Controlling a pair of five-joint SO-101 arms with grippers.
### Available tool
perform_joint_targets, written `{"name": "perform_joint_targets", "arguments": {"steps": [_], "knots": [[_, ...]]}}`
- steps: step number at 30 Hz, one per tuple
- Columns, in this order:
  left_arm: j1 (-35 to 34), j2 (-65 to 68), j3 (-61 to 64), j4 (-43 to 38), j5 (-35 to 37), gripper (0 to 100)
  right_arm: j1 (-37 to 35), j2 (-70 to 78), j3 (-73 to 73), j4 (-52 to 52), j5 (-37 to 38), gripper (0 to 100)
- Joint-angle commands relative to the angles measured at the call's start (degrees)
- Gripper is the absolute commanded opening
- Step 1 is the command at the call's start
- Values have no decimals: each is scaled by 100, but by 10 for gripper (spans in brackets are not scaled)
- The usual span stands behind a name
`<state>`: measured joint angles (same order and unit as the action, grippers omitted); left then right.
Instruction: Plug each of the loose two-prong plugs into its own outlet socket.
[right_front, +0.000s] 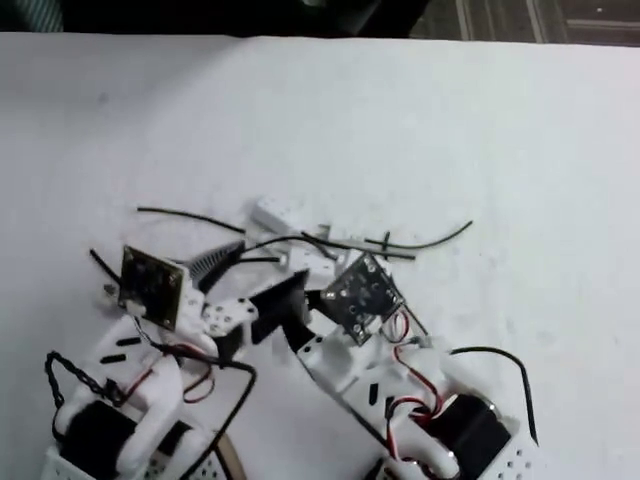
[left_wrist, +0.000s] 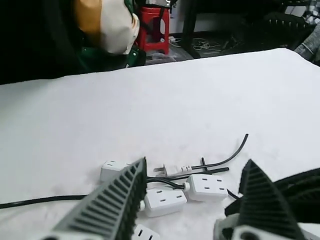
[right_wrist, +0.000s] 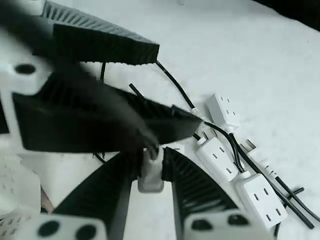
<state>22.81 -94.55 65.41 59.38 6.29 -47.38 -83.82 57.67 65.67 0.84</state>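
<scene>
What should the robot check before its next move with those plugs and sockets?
1. Left gripper open: ok.
2. Right gripper clamped on a white piece: ok.
3. That piece is a plug, not a socket: cannot tell.
4. Loose two-prong plug plugged in: not ok; it lies bare beside the outlet sockets.
5. Socket slots unblocked: ok on the nearest ones.
6. Black cables clear of the sockets: not ok; they cross between them.
</scene>
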Motion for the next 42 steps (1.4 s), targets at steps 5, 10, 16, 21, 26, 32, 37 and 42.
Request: {"name": "perform_joint_targets", "arguments": {"steps": [5, 10, 16, 21, 26, 32, 37, 42], "knots": [[224, -796, -123, 448, -281, 302, -13, -84, -53, -189, -9, 16], [-374, -998, 62, 440, -264, 303, 22, -66, -44, -180, -9, 16], [-2035, -963, 44, 466, 105, 306, 92, 734, -88, -233, -62, 16], [-2862, -963, -35, 659, 97, 306, 497, 1657, -88, -831, -62, 16], [-3530, -963, -35, 993, -519, 306, 497, 2378, -79, -1393, -70, 16], [-4295, -963, 800, 1143, -1213, 306, 488, 3407, -79, -2132, -299, 16], [-4822, -980, 1486, 853, -1292, 306, 488, 4233, -70, -2809, -396, 16], [-5059, -980, 1679, 730, -1284, 303, 488, 4919, -70, -3424, -580, 16]]}}
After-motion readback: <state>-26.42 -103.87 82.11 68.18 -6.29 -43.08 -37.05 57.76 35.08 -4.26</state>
